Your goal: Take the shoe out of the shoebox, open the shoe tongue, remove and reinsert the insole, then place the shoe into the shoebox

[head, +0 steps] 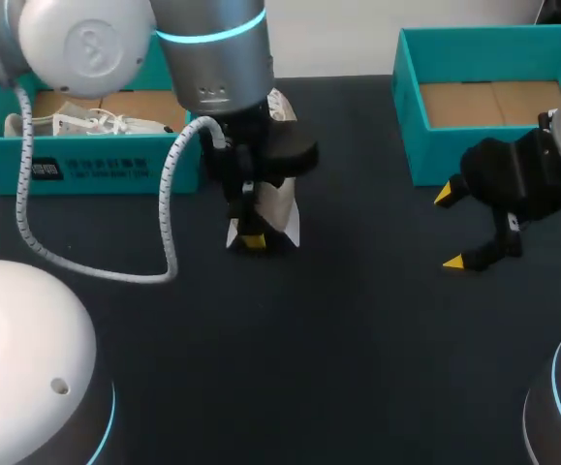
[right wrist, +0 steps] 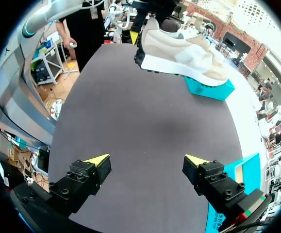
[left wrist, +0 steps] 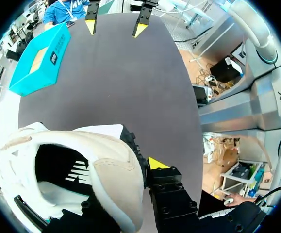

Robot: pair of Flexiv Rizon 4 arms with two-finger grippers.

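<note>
Left gripper, pointing down, pinches the shoe (by its heel); right gripper hovers, fingers spread.

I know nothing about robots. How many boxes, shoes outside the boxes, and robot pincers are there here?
Teal open-topped cardboard boxes: 2
Beige-and-white sneaker, outside the boxes: 1
Black yellow-tipped pincers: 2 (left pincer gripping the sneaker, right pincer open)
Total: 5
</note>
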